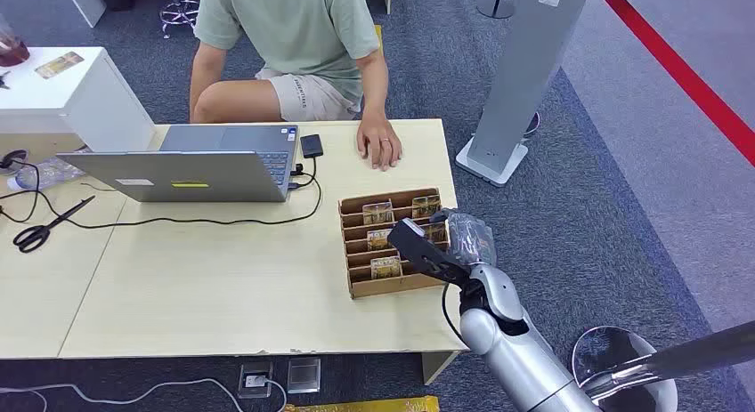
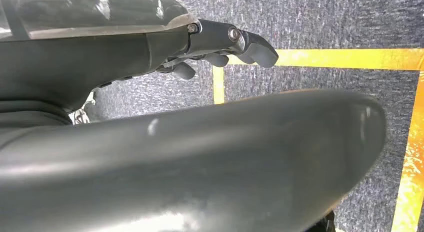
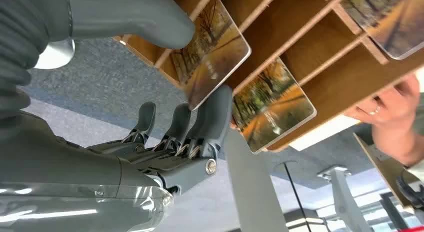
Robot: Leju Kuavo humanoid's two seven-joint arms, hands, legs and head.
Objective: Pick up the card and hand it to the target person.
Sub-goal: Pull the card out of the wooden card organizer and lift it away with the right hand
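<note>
Card (image 3: 212, 56) stands between my right hand's open thumb and fingers, not yet pinched, thumb (image 3: 130, 16) held apart from its printed face and a dark finger (image 3: 215, 111) under its lower corner. It is at the slotted cardboard rack (image 1: 392, 283) at the table's (image 1: 214, 296) right end, in the slots nearest that edge, standing on edge with its long axis running along the slot. It has not left the slot. Other cards (image 1: 377, 212) stand in the rows beyond. Across the table a seated person's hand (image 1: 379, 145) rests flat on the tabletop near the rack. My left hand (image 2: 225, 46) hangs over grey carpet, fingers loosely curled with nothing in them.
</note>
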